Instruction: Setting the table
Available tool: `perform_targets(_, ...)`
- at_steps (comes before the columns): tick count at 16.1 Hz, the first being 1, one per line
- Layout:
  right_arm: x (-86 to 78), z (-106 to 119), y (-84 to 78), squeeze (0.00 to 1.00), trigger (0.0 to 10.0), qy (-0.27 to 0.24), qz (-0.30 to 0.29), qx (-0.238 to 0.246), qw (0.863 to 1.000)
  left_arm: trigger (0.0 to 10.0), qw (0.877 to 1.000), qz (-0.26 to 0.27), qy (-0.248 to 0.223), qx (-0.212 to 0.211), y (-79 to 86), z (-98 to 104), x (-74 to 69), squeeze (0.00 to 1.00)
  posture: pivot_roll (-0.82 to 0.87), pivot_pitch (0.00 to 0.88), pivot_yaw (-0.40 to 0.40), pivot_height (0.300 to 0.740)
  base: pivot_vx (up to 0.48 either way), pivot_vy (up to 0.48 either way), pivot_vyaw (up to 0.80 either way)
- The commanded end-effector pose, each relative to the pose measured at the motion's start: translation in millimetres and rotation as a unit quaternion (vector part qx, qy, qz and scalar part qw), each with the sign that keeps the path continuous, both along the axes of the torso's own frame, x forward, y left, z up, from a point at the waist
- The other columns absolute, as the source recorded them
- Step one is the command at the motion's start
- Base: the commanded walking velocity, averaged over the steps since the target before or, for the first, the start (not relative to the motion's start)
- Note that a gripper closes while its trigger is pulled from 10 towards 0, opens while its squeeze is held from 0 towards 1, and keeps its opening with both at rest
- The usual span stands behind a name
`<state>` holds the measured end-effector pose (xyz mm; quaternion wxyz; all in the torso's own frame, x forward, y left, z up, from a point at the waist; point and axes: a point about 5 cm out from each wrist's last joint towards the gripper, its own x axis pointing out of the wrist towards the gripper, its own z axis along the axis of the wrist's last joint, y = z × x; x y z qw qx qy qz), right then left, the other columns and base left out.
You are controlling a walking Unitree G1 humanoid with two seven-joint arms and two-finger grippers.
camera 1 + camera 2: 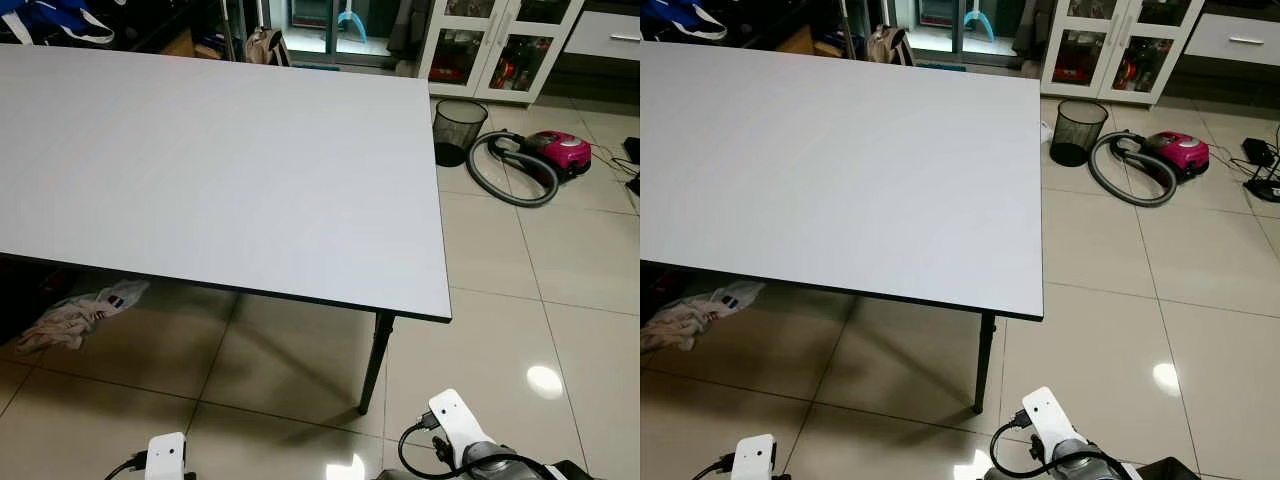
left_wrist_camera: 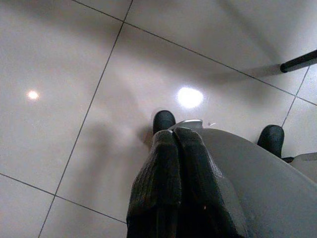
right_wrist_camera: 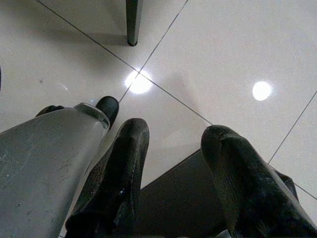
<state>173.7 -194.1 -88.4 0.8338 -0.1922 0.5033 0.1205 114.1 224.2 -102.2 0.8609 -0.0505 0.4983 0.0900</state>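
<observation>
The white table is standing bare before the robot; setting appears not yet begun. The left gripper is hanging closed and empty, the right gripper hanging open and empty. Tableware likely needs fetching next.

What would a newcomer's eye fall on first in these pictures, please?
The big white table takes up most of the head views, its top bare. On the tiled floor beyond its far right corner lie a pink vacuum cleaner and a black mesh bin; a crumpled cloth lies under the near left edge.
</observation>
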Motion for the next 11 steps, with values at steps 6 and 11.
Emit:
perform_targets(6, -1.8, -1.6, 5.5, 0.00, 10.0, 0.001, -0.001, 0.002, 1.000, 10.0, 1.000, 0.014, 0.008, 0.005, 4.2, -1.0, -6.1, 0.00, -0.10, 0.061, -0.010, 0.740, 0.000, 0.000, 0.00)
perform_targets(11, -3.2, -4.8, 30.0, 0.00, 10.0, 0.001, 0.006, 0.014, 1.000, 10.0, 1.000, 0.016, 0.007, 0.004, 3.8, -1.1, -6.3, 0.00, -0.10, 0.063, -0.008, 0.740, 0.000, 0.000, 0.00)
